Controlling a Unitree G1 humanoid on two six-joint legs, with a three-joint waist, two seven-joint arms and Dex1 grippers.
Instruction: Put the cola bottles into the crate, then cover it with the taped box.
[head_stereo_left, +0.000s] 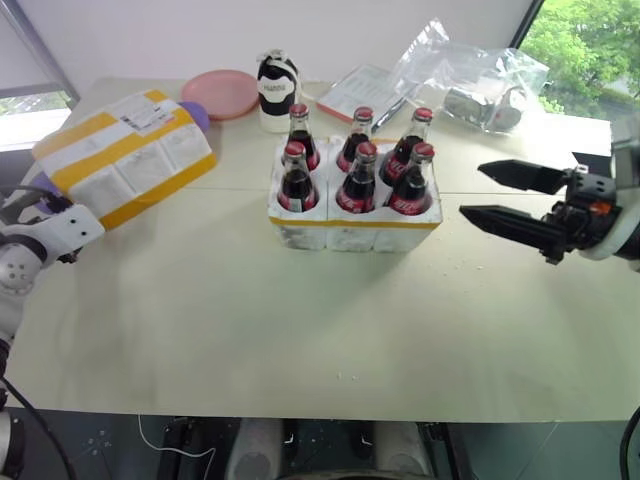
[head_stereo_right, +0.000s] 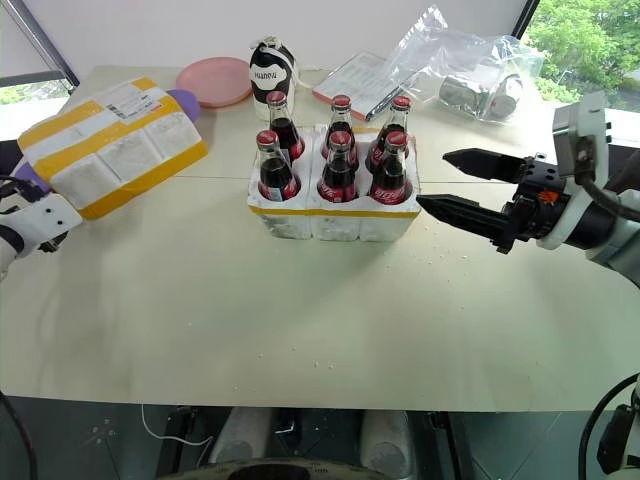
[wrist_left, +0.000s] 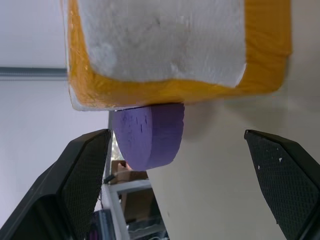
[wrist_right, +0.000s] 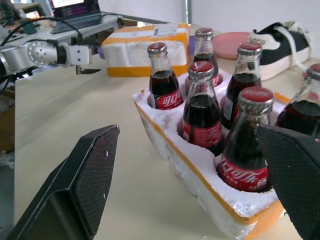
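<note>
Since all six cola bottles already stood in the crate mid-counter, the wide-open, empty left hand needed to square up on the taped box near the counter's left edge, while the open, empty right hand stood ready to steady it.

Six cola bottles, dark glass with red caps and red labels, stand upright in the crate, two rows of three, one per well. The crate is a low white styrofoam tray with a thin yellow band. The taped box, white with wide yellow bands and a shipping label, lies tilted, well left of the crate.
</note>
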